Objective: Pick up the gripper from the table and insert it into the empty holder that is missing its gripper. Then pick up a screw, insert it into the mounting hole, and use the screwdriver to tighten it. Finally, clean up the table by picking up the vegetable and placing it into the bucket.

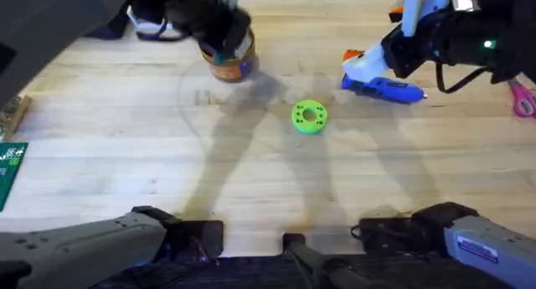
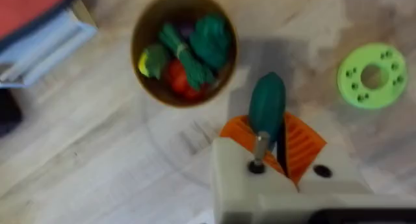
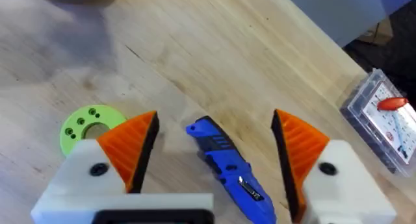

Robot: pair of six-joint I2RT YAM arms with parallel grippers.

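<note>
My left gripper is shut on the dark green vegetable, held between its orange pads just beside the rim of the bucket. The bucket stands at the back left and holds several toy vegetables. My right gripper is open, its orange pads on either side of the blue screwdriver lying on the table. In the overhead view that gripper sits over the screwdriver at the back right. The loose gripper piece, the holder and the screw are out of view.
A bright green ring disc lies mid-table between the two arms. Pink-handled scissors sit at the right edge. A clear box lies beyond the right gripper. A white and pale-blue arm stands at the back right.
</note>
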